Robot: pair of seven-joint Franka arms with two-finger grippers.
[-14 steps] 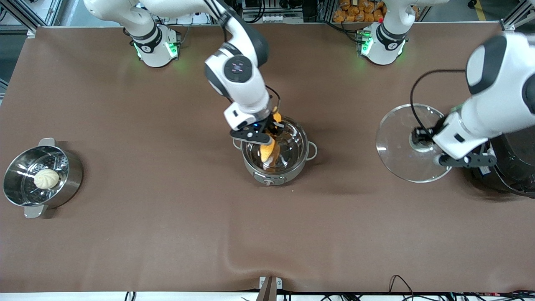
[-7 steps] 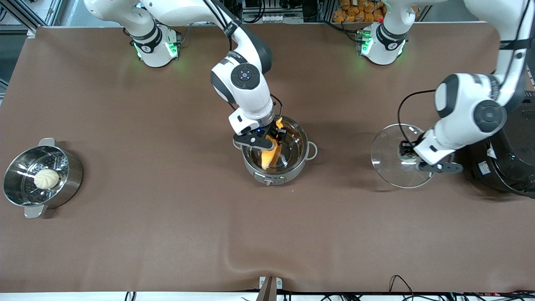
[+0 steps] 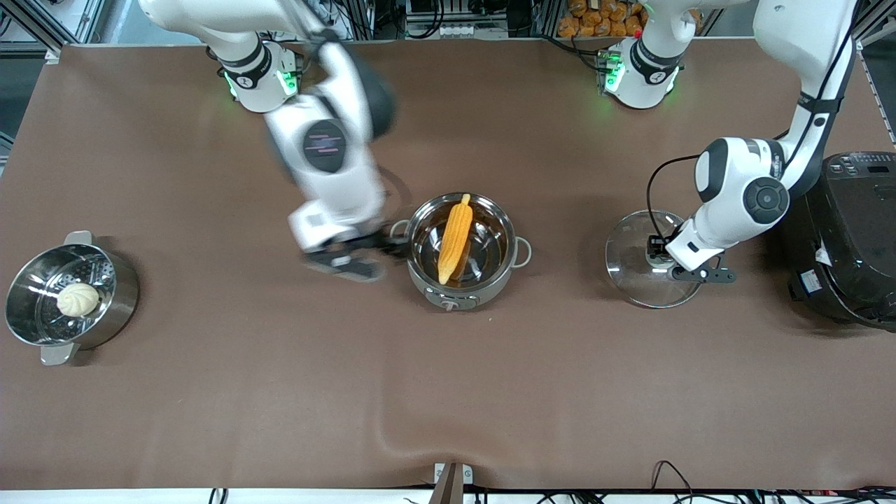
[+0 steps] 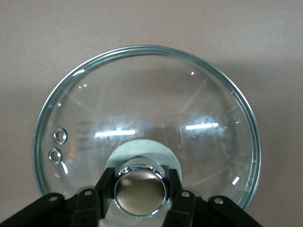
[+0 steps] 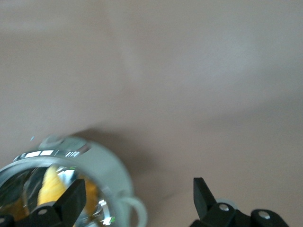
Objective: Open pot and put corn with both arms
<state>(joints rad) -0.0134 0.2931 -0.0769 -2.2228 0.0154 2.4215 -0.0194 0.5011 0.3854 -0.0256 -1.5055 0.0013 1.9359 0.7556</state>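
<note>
The steel pot [image 3: 490, 285] stands lidless at the table's middle. The corn [image 3: 455, 238] lies inside it, its tip pointing toward the front camera. My right gripper [image 3: 374, 250] is open and empty beside the pot, over the table toward the right arm's end. In the right wrist view my right gripper [image 5: 137, 196] sits by the pot's loop handle [image 5: 136, 209], with the corn [image 5: 47, 189] in the pot [image 5: 99, 163]. My left gripper [image 3: 658, 246] is shut on the chrome-rimmed knob [image 4: 140, 190] of the glass lid [image 3: 633, 280], held low over the table toward the left arm's end.
A steel pot with flat tab handles and a perforated insert [image 3: 115, 294] holds a pale bun [image 3: 78, 299] at the right arm's end. A big black cooker [image 3: 847, 238] stands at the left arm's end, close to the left arm.
My right gripper let go of the corn, which now lies in the pot, and swung away toward the right arm's end. My left gripper lowered the lid toward the table.
</note>
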